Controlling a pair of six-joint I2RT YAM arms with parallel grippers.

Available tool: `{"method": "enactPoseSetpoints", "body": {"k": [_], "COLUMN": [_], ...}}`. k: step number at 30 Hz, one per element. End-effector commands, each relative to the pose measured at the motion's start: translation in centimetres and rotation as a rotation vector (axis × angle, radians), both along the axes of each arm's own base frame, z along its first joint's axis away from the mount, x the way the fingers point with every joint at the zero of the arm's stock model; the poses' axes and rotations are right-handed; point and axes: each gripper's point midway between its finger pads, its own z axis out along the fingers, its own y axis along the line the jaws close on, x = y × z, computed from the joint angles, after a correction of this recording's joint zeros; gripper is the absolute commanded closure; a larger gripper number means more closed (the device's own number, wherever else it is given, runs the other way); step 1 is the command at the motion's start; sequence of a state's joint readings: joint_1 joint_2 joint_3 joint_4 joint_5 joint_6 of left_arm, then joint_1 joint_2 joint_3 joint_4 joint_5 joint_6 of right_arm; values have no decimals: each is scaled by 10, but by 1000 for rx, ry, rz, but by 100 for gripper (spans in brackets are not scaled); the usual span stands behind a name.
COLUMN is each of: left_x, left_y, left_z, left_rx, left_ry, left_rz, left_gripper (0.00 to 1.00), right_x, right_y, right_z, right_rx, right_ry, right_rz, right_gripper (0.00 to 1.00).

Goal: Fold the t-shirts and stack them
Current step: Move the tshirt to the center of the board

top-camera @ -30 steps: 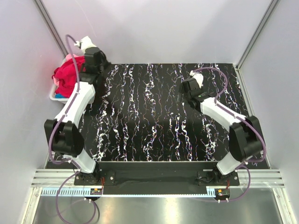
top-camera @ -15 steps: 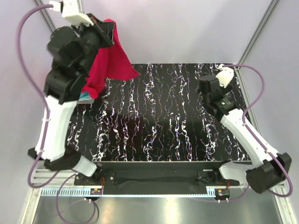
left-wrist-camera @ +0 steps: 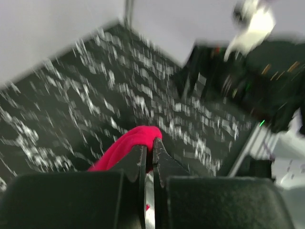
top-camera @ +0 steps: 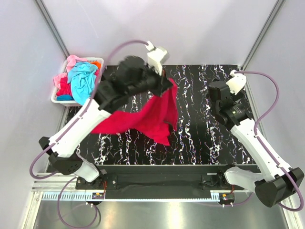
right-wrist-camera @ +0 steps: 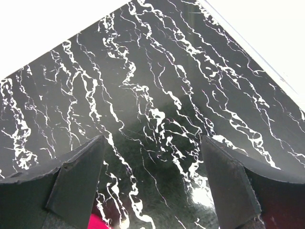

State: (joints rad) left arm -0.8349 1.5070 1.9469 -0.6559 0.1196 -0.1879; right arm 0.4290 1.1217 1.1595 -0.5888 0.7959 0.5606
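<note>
Pinching the crimson-red t-shirt [top-camera: 147, 117] by one edge, the left gripper [left-wrist-camera: 148, 145] dangles it above the worktop [top-camera: 200, 138], probably so it can be laid flat, while the right gripper [right-wrist-camera: 152, 157] hovers spread and empty nearby.

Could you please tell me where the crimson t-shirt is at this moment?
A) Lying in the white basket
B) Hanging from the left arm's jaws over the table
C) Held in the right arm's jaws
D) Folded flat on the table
B: the left wrist view shows the left jaws shut on a fold of the crimson t-shirt, and from above it drapes from that arm over the table, while the right jaws stand open, gripping nothing.
</note>
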Motion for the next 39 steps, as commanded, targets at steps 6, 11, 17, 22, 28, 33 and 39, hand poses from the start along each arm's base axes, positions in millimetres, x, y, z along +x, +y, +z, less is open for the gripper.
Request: {"method": "enactPoseSetpoints", "body": {"k": [6,11,17,22,28,33,39], "left_x": [41,41,32,25,16,4,-21], "left_y": [96,138,142,138,185,228,261], "left_z": [-13,-8,35,52,25,-15,-79], "left_rx": [-90,-202,-294,-290,-315,-323,-371], "left_ry": [-25,-63,-161,-159,-97,-40,90], "left_rz": [659,854,790,741,933,1133,1254], "left_gripper": [100,100,100,100,100,100,99], "right_x": [-10,-8,6,8,2,-7,-10], "right_y": [-6,2,45,97,163,181,188], "right_z": [6,-6,-36,-68,-99,-114,-136], "right_rx": [33,49,64,163,323,405,451], "right_ry": [-37,-3,104,159,252,279,343], "right_rz": [-27,10,250,506,815,898,903], "right_gripper": [11,11,10,5,3,3,5]}}
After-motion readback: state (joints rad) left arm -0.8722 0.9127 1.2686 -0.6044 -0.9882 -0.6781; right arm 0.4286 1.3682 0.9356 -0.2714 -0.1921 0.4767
